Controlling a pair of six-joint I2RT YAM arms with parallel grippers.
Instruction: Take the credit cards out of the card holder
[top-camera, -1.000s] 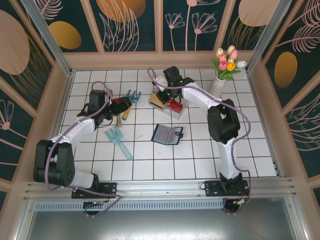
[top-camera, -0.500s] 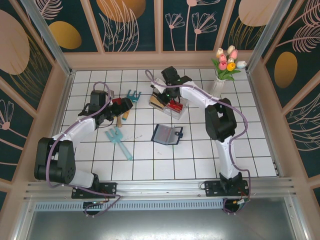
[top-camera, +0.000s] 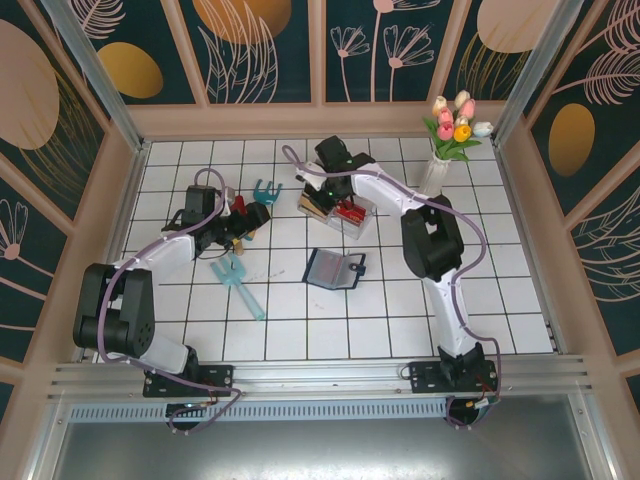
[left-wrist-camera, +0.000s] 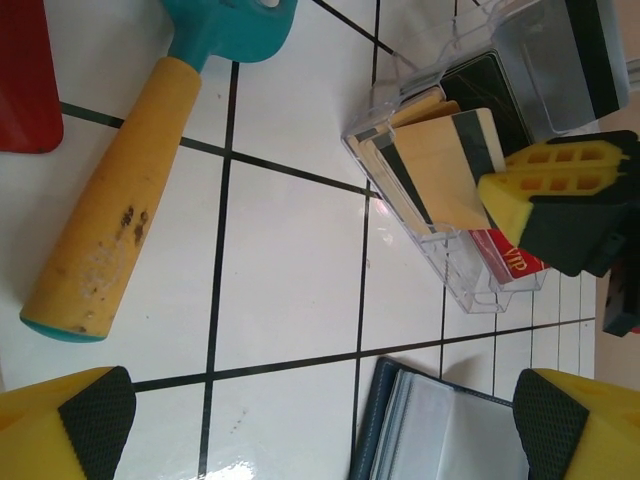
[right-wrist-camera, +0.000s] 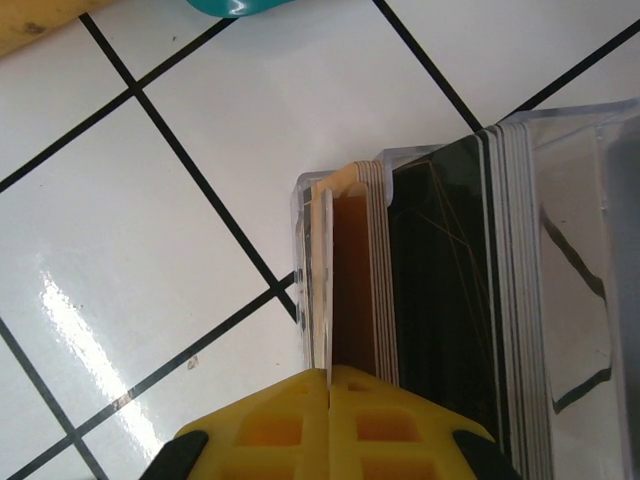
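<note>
The card holder (top-camera: 335, 268) lies open on the tiles, its blue-grey pockets facing up; its corner (left-wrist-camera: 440, 430) also shows in the left wrist view. My right gripper (top-camera: 320, 194) (right-wrist-camera: 330, 385) is shut on a tan credit card (left-wrist-camera: 440, 165) (right-wrist-camera: 322, 290). The card stands edge-on, its far end inside the end compartment of a clear plastic box (top-camera: 345, 212) (left-wrist-camera: 470, 285). A red credit card (left-wrist-camera: 512, 260) sits in that box. My left gripper (top-camera: 245, 215) (left-wrist-camera: 325, 430) hovers open over bare tile left of the card holder, with nothing between its fingers.
A teal tool with a yellow wooden handle (left-wrist-camera: 110, 210) and a red flat piece (left-wrist-camera: 22, 75) lie near the left gripper. Teal forks (top-camera: 236, 277) (top-camera: 266, 190) lie on the tiles. A flower vase (top-camera: 433, 177) stands at the back right. Wooden walls ring the table.
The right gripper has come down slightly over the clear box, still holding the tan card. The left gripper has edged a little nearer, still open.
</note>
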